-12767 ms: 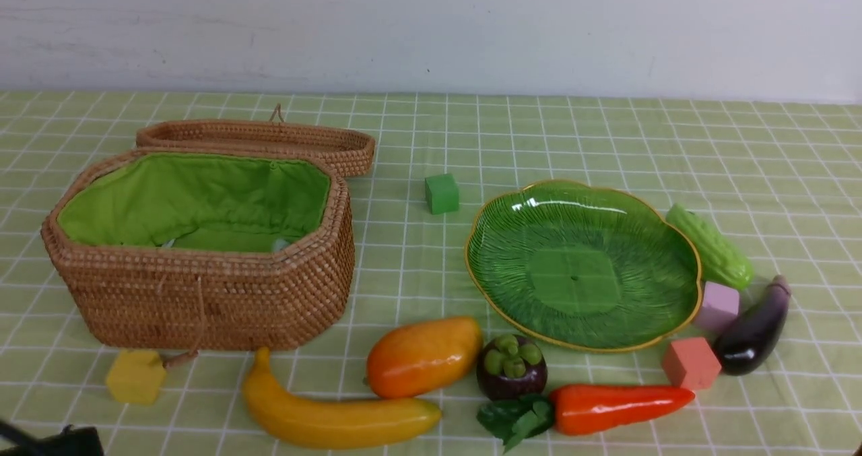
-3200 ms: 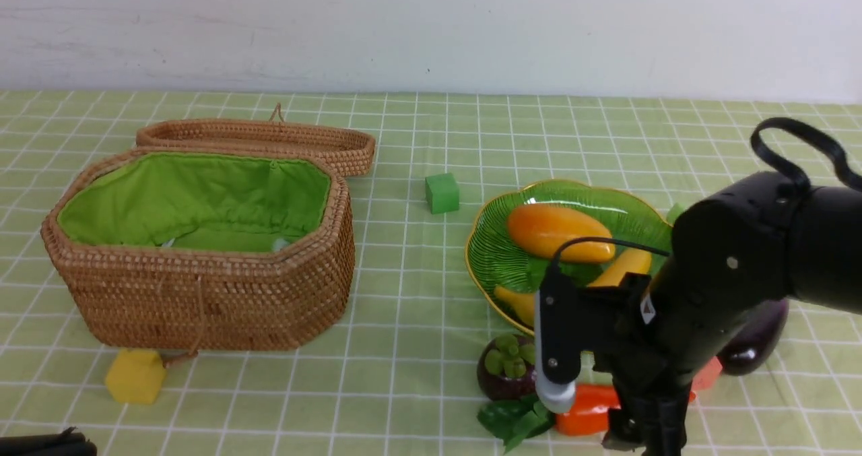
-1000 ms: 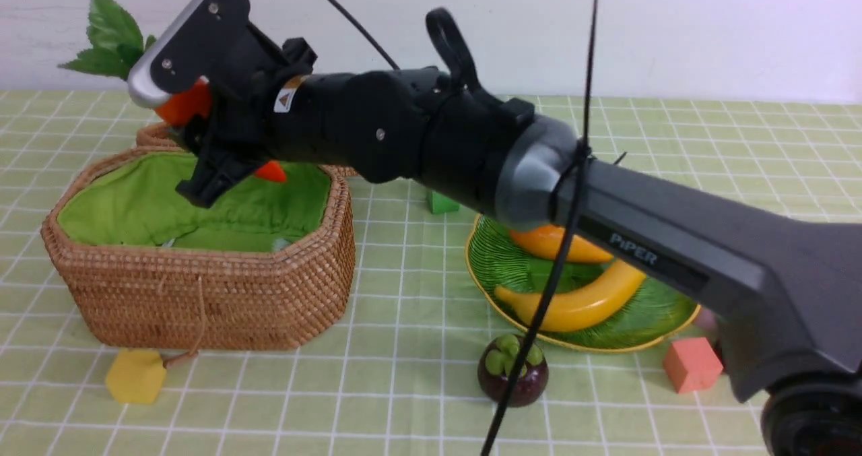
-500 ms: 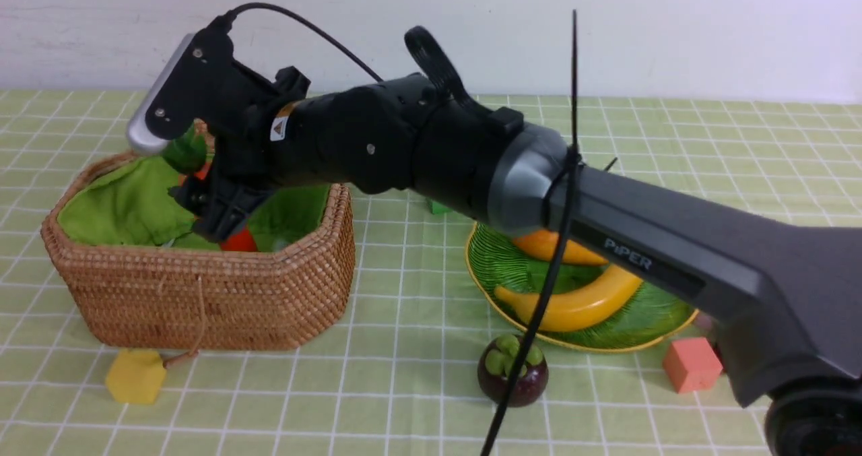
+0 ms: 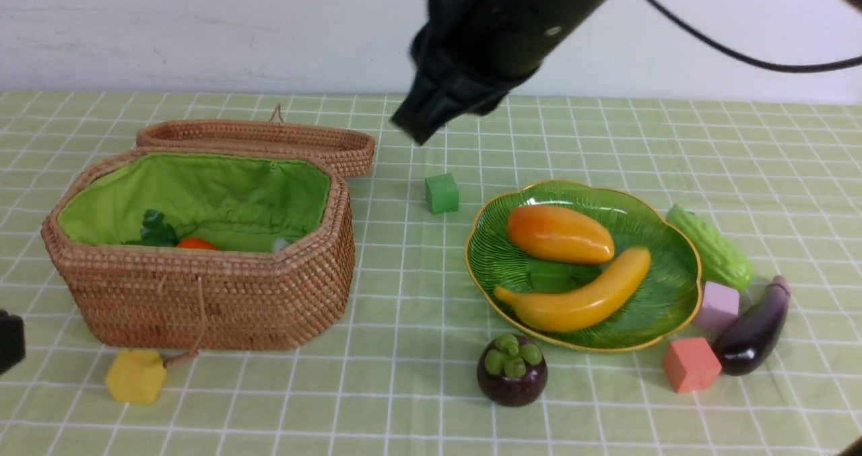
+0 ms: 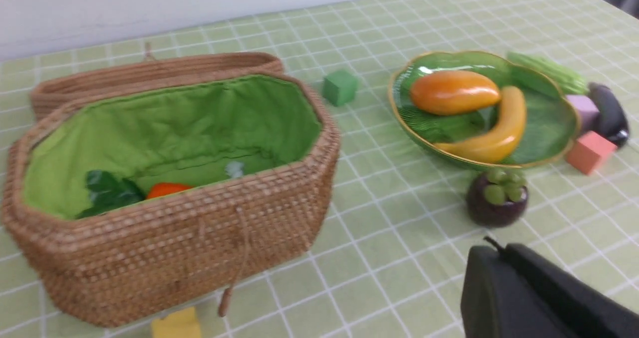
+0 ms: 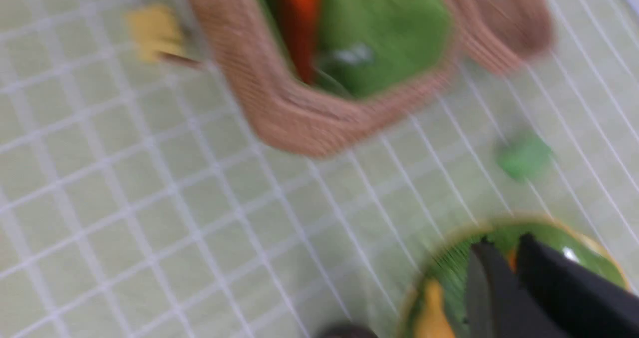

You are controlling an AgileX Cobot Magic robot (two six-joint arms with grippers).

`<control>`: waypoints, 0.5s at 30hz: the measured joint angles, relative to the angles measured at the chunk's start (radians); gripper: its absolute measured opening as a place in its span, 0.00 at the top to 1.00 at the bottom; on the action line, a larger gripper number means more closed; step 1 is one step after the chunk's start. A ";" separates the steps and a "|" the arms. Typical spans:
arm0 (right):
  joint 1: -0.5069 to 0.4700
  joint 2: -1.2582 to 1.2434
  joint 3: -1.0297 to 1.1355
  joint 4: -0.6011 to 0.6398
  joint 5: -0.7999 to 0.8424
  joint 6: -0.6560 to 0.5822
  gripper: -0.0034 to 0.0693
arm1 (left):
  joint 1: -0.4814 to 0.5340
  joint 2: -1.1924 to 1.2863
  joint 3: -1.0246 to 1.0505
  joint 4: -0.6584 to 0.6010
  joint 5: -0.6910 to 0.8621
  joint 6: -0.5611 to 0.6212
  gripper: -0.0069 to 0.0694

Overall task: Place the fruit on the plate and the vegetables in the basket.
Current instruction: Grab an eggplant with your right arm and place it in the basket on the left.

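Carrot (image 5: 195, 243) in basket (image 5: 215, 294), mango (image 5: 559, 234), banana (image 5: 579, 296) on plate (image 5: 668, 287), mangosteen (image 5: 512, 370) by near edge of bench (image 5: 404, 382), gourd (image 5: 710, 246), eggplant (image 5: 754, 331) by right edge, left tool (image 6: 491, 263) pressed together, right tool (image 5: 414, 129) slightly open.

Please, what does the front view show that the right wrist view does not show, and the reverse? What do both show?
Only the front view: the gourd, the eggplant, the lilac cube and the salmon cube beside the plate.
Only the right wrist view: no further thing. It is blurred, but it looks down into the basket along the carrot.
Both: basket, carrot, yellow cube, green cube, plate, banana and the nearly shut right tool.
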 joint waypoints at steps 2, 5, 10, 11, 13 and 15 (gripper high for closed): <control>-0.044 -0.035 0.060 -0.029 0.006 0.061 0.97 | 0.000 0.000 0.000 -0.054 -0.017 0.075 0.93; -0.124 -0.118 0.214 -0.032 0.007 0.156 0.98 | 0.000 0.000 0.000 -0.097 -0.045 0.149 0.93; -0.339 -0.264 0.531 -0.032 0.006 0.345 0.97 | 0.000 0.000 0.000 -0.106 -0.050 0.192 0.93; -0.411 -0.281 0.595 -0.033 0.006 0.393 0.96 | 0.000 0.000 0.000 -0.107 -0.050 0.195 0.93; -0.519 -0.282 0.704 -0.028 -0.021 0.463 0.94 | 0.000 0.000 0.000 -0.109 -0.050 0.196 0.93; -0.628 -0.263 0.775 0.011 -0.082 0.516 0.89 | 0.000 0.000 0.000 -0.110 -0.050 0.196 0.93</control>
